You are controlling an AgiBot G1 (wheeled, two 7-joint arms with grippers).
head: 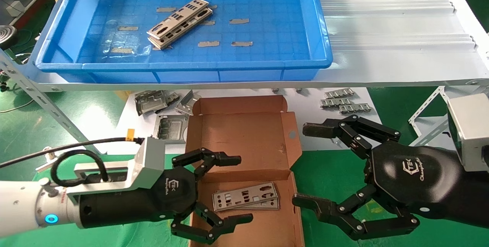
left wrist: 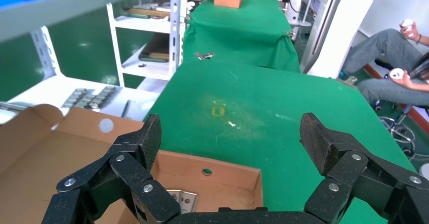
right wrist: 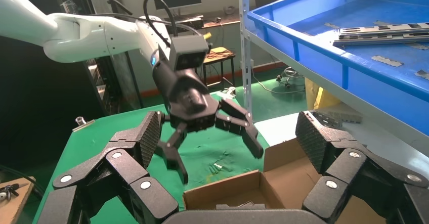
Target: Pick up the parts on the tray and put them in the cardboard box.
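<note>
Two silver-grey parts lie stacked on the floor of the blue tray on the upper shelf, and they show again as parts in the tray. Below, the cardboard box stands open with two more parts inside. My left gripper hovers open over the box's left side, above those parts, holding nothing. My right gripper is open and empty just right of the box. The left wrist view looks past the left gripper to the box and a plate corner.
Squarer grey metal frames and small metal clips lie on the white lower shelf behind the box. Grey tape strips dot the tray floor. The white shelf edge overhangs the box. A seated person is off to the side.
</note>
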